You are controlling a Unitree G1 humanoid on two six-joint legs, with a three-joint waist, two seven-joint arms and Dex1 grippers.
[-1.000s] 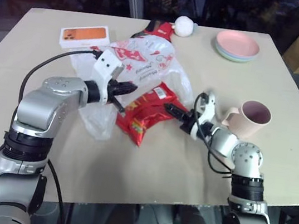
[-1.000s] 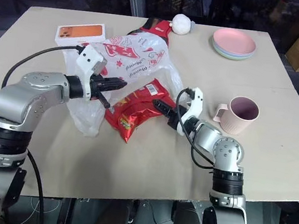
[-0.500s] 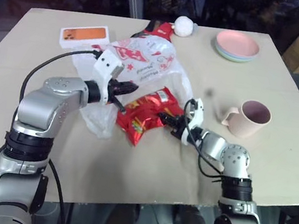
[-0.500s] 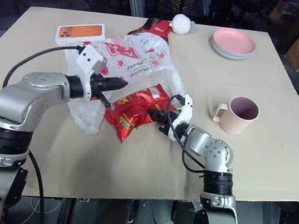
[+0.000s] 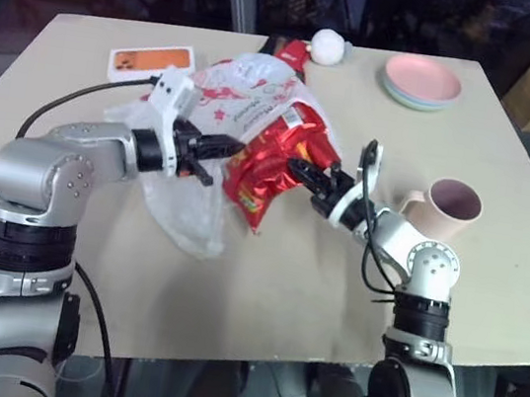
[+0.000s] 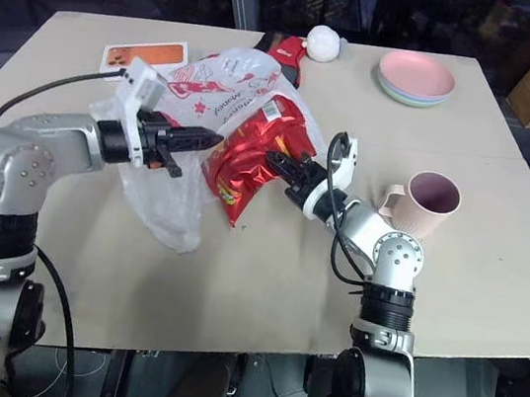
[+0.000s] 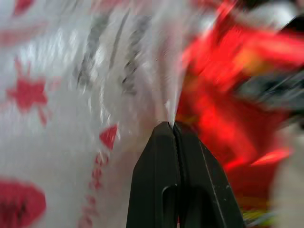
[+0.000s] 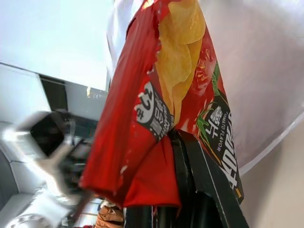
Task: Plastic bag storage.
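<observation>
The left tool (image 5: pixel 215 145) is pinching the crinkly translucent white plastic bag (image 5: pixel 244 106) above the beige surface (image 5: pixel 262 288), while the right tool (image 5: pixel 301 172) is clamping the shiny red snack packet (image 5: pixel 268 164). Loading seems underway; next, the packet likely needs guiding into the bag's mouth.

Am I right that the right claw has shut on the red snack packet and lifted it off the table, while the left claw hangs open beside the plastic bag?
Not quite: the left claw is shut, pinching the plastic bag, as the left wrist view shows. The rest holds: the right claw is shut on the red snack packet, held above the table.
</observation>
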